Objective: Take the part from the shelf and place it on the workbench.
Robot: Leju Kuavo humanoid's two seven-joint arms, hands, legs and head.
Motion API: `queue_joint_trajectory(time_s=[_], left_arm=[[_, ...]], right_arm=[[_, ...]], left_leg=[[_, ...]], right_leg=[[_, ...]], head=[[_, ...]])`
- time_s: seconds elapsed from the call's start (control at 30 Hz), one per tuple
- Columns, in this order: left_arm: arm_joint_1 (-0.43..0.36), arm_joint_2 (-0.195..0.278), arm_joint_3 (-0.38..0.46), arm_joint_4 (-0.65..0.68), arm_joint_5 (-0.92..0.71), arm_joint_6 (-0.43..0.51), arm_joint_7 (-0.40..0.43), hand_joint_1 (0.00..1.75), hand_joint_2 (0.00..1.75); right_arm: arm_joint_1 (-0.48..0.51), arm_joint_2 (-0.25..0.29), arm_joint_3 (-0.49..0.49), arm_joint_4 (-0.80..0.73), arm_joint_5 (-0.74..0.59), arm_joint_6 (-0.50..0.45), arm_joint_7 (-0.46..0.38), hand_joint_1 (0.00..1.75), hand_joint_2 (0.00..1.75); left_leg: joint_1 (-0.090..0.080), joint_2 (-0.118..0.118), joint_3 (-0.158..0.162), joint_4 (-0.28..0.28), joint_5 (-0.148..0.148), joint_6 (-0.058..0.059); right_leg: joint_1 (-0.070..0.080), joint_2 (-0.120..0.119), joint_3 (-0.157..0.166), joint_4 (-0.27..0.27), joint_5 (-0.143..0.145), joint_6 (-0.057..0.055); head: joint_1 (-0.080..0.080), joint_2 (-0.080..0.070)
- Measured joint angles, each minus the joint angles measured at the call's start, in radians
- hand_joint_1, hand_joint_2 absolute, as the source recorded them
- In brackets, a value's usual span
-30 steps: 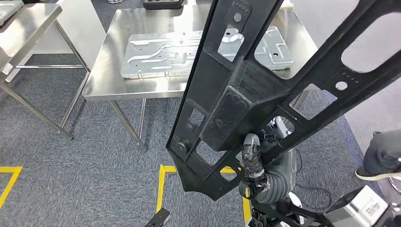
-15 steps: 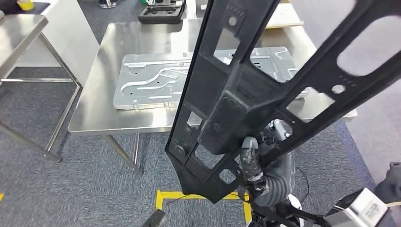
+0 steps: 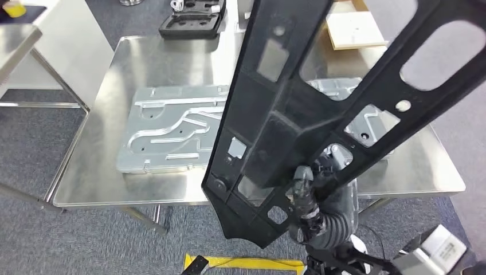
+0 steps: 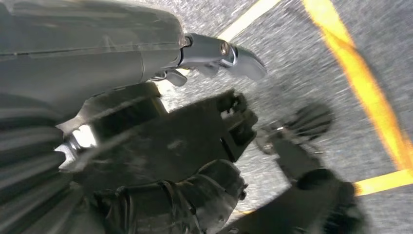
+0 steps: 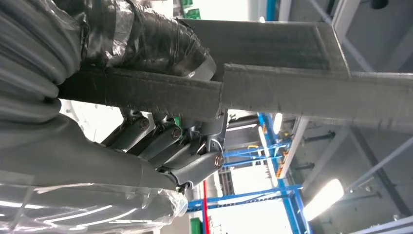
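- head view: the black part (image 3: 298,114), a long moulded frame with cut-out windows and two arms forking upward, was held up in front of the counter (image 3: 97,172) and not resting on it. its long axis ran from its lower end near the robot's body up and away, tilted over the counter, with the fork at the far, upper end. the right hand (image 3: 306,197) had its fingers clamped on the frame's lower rail. a pressed metal plate (image 3: 166,137) lay flat on the counter beneath, with a black case (image 3: 192,23) at the far edge.
- left wrist view: the left hand (image 4: 160,146) hung over grey floor with yellow tape lines (image 4: 370,87); the picture was blurred, so i could not tell whether its fingers were apart or together.
- right wrist view: the right hand's fingers (image 5: 141,36) wrapped a thick straight bar of the part (image 5: 272,92).
- judgement: the part looked stiff, rigid plastic, light for its bulk but unwieldy; held low by one hand it would lever hard, so a grip on a rail nearer the middle seemed safer.
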Motion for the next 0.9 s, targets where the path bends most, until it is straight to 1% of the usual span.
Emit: queue_joint_trajectory(time_s=[0.03, 0.07, 0.1, 0.13, 0.17, 0.2, 0.23, 0.27, 0.3, 0.33, 0.37, 0.43, 0.47, 0.5, 0.53, 0.6, 0.63, 0.67, 0.7, 0.73, 0.77, 0.8, 0.83, 0.87, 0.9], left_arm=[[0.000, 0.000, -0.001, 0.000, 0.000, 0.000, 0.000, 0.00, 1.75], [0.000, 0.000, -0.002, 0.000, 0.000, -0.001, 0.002, 0.00, 1.75], [0.002, -0.001, -0.003, 0.000, 0.001, -0.002, 0.004, 0.00, 1.75], [0.004, 0.000, -0.004, 0.000, 0.003, -0.005, 0.008, 0.00, 1.75], [0.007, 0.000, -0.004, 0.000, 0.007, -0.007, 0.012, 0.00, 1.75], [0.009, 0.000, -0.004, 0.000, 0.012, -0.010, 0.016, 0.00, 1.75], [0.011, 0.001, -0.004, 0.001, 0.017, -0.013, 0.019, 0.00, 1.75], [0.011, 0.001, -0.004, 0.001, 0.021, -0.015, 0.021, 0.00, 1.75], [0.010, 0.001, -0.004, 0.001, 0.024, -0.016, 0.022, 0.00, 1.75], [0.010, 0.001, -0.004, 0.001, 0.026, -0.017, 0.023, 0.00, 1.75], [0.010, 0.001, -0.004, 0.001, 0.028, -0.018, 0.024, 0.00, 1.75], [0.009, 0.001, -0.004, 0.001, 0.029, -0.020, 0.022, 0.00, 1.75], [0.007, 0.001, -0.004, 0.001, 0.030, -0.021, 0.021, 0.00, 1.75], [0.005, 0.001, -0.004, 0.002, 0.031, -0.022, 0.019, 0.00, 1.75], [0.003, 0.000, -0.004, 0.002, 0.031, -0.022, 0.019, 0.00, 1.75], [0.003, 0.001, -0.004, 0.002, 0.032, -0.024, 0.019, 0.00, 1.75], [0.003, 0.001, -0.004, 0.002, 0.031, -0.024, 0.019, 0.00, 1.75], [0.003, 0.001, -0.004, 0.002, 0.030, -0.024, 0.019, 0.00, 1.75], [0.004, 0.001, -0.004, 0.002, 0.028, -0.023, 0.019, 0.00, 1.75], [0.004, 0.001, -0.004, 0.002, 0.025, -0.021, 0.018, 0.00, 1.75], [0.004, 0.001, -0.004, 0.002, 0.022, -0.019, 0.018, 0.00, 1.75], [0.003, 0.000, -0.004, 0.002, 0.020, -0.017, 0.019, 0.00, 1.75], [0.003, 0.000, -0.004, 0.002, 0.019, -0.015, 0.020, 0.00, 1.75], [0.003, 0.000, -0.004, 0.002, 0.017, -0.013, 0.021, 0.00, 1.75], [0.002, 0.000, -0.004, 0.002, 0.017, -0.012, 0.022, 0.00, 1.75]], right_arm=[[0.000, 0.000, 0.000, 0.001, 0.000, 0.000, 0.000, 1.75, 1.75], [0.000, 0.000, 0.000, 0.004, 0.000, 0.000, 0.001, 1.75, 1.75], [0.000, 0.000, 0.000, 0.008, 0.000, 0.000, 0.001, 1.75, 1.75], [0.000, -0.001, 0.000, 0.011, 0.000, 0.000, 0.002, 1.75, 1.75], [-0.001, -0.001, 0.000, 0.013, 0.000, 0.001, 0.002, 1.75, 1.75], [-0.001, -0.001, 0.000, 0.014, 0.000, 0.001, 0.002, 1.75, 1.75], [-0.001, -0.001, 0.000, 0.014, 0.000, 0.001, 0.002, 1.75, 1.75], [-0.003, -0.001, 0.000, 0.014, 0.000, 0.001, 0.002, 1.75, 1.75], [-0.004, -0.001, 0.000, 0.014, 0.000, 0.001, 0.002, 1.75, 1.75], [-0.005, -0.001, 0.000, 0.014, 0.000, 0.001, 0.002, 1.75, 1.75], [-0.006, -0.001, 0.000, 0.014, 0.000, 0.001, 0.002, 1.75, 1.75], [-0.007, -0.001, 0.000, 0.014, 0.000, 0.001, 0.003, 1.75, 1.75], [-0.007, -0.001, 0.000, 0.014, 0.000, 0.001, 0.003, 1.75, 1.75], [-0.007, -0.001, 0.000, 0.014, 0.000, 0.001, 0.003, 1.75, 1.75], [-0.008, -0.001, 0.000, 0.014, 0.000, 0.001, 0.003, 1.75, 1.75], [-0.008, -0.001, 0.000, 0.014, 0.000, 0.001, 0.003, 1.75, 1.75], [-0.007, -0.001, 0.000, 0.014, 0.000, 0.001, 0.003, 1.75, 1.75], [-0.007, -0.001, 0.000, 0.014, 0.000, 0.001, 0.004, 1.75, 1.75], [-0.007, -0.002, 0.000, 0.015, 0.000, 0.001, 0.004, 1.75, 1.75], [-0.008, -0.002, 0.000, 0.015, 0.000, 0.001, 0.004, 1.75, 1.75], [-0.009, -0.002, 0.000, 0.015, 0.000, 0.001, 0.004, 1.75, 1.75], [-0.010, -0.002, 0.000, 0.015, 0.000, 0.001, 0.004, 1.75, 1.75], [-0.011, -0.002, 0.000, 0.015, 0.000, 0.001, 0.004, 1.75, 1.75], [-0.013, -0.002, 0.000, 0.015, 0.000, 0.001, 0.004, 1.75, 1.75], [-0.013, -0.002, 0.000, 0.015, 0.000, 0.002, 0.004, 1.75, 1.75]], left_leg=[[0.001, 0.003, -0.044, 0.062, -0.003, -0.002], [0.003, 0.004, -0.086, 0.108, -0.034, -0.004], [0.005, 0.004, -0.121, 0.133, -0.084, -0.006], [0.008, 0.005, -0.152, 0.141, -0.139, -0.010], [0.010, 0.005, -0.169, 0.125, -0.178, -0.015], [0.014, 0.005, -0.174, 0.088, -0.177, -0.020], [0.018, 0.005, -0.173, 0.034, -0.130, -0.025], [0.021, 0.006, -0.173, -0.025, -0.059, -0.028], [0.024, 0.008, -0.172, -0.073, 0.007, -0.029], [0.025, 0.009, -0.171, -0.105, 0.064, -0.027], [0.025, 0.011, -0.172, -0.117, 0.097, -0.023], [0.027, 0.012, -0.168, -0.115, 0.136, -0.011], [0.027, 0.013, -0.169, -0.115, 0.148, -0.004], [0.028, 0.015, -0.171, -0.115, 0.153, 0.003], [0.026, 0.016, -0.175, -0.117, 0.158, 0.009], [0.019, 0.016, -0.185, -0.116, 0.163, 0.018], [0.015, 0.016, -0.190, -0.115, 0.166, 0.022], [0.010, 0.017, -0.196, -0.114, 0.168, 0.026], [0.005, 0.016, -0.202, -0.112, 0.171, 0.028], [0.000, 0.015, -0.207, -0.111, 0.174, 0.030], [-0.004, 0.014, -0.211, -0.111, 0.177, 0.032], [-0.006, 0.013, -0.214, -0.110, 0.180, 0.032], [-0.008, 0.013, -0.215, -0.111, 0.182, 0.030], [-0.008, 0.013, -0.215, -0.110, 0.185, 0.028], [-0.008, 0.014, -0.215, -0.111, 0.188, 0.024]], right_leg=[[-0.001, -0.002, 0.017, -0.010, -0.007, -0.002], [-0.002, -0.004, 0.037, -0.019, -0.016, -0.002], [-0.003, -0.004, 0.057, -0.025, -0.025, -0.001], [-0.005, -0.003, 0.079, -0.031, -0.036, 0.001], [-0.007, -0.002, 0.099, -0.033, -0.046, 0.003], [-0.009, 0.000, 0.116, -0.033, -0.057, 0.006], [-0.010, 0.001, 0.129, -0.032, -0.067, 0.010], [-0.010, 0.002, 0.139, -0.030, -0.076, 0.015], [-0.010, 0.004, 0.145, -0.026, -0.084, 0.021], [-0.008, 0.005, 0.148, -0.021, -0.091, 0.028], [-0.006, 0.007, 0.150, -0.014, -0.097, 0.035], [-0.004, 0.008, 0.151, -0.005, -0.110, 0.047], [-0.005, 0.007, 0.149, 0.008, -0.127, 0.051], [-0.005, 0.004, 0.141, 0.035, -0.154, 0.053], [-0.006, 0.001, 0.125, 0.082, -0.194, 0.055], [-0.004, -0.003, 0.081, 0.211, -0.279, 0.055], [-0.002, -0.003, 0.067, 0.262, -0.305, 0.054], [0.001, -0.003, 0.066, 0.283, -0.310, 0.051], [0.004, -0.003, 0.084, 0.265, -0.297, 0.045], [0.008, -0.003, 0.116, 0.219, -0.273, 0.038], [0.014, -0.003, 0.162, 0.145, -0.247, 0.027], [0.019, -0.004, 0.202, 0.078, -0.229, 0.017], [0.024, -0.006, 0.229, 0.032, -0.215, 0.010], [0.028, -0.007, 0.243, -0.001, -0.208, 0.004], [0.029, -0.009, 0.241, -0.006, -0.205, 0.003]], head=[[-0.001, 0.000], [-0.002, 0.000], [-0.002, 0.000], [-0.002, 0.000], [-0.002, 0.000], [-0.003, 0.000], [-0.003, 0.000], [-0.003, 0.000], [-0.005, 0.000], [-0.005, 0.000], [-0.007, 0.000], [-0.005, 0.000], [-0.004, 0.000], [-0.002, 0.000], [-0.001, 0.000], [0.001, 0.000], [0.001, 0.000], [0.001, 0.000], [0.001, 0.000], [0.001, 0.000], [0.001, 0.000], [0.000, 0.000], [0.000, 0.000], [0.001, 0.000], [0.001, 0.000]])
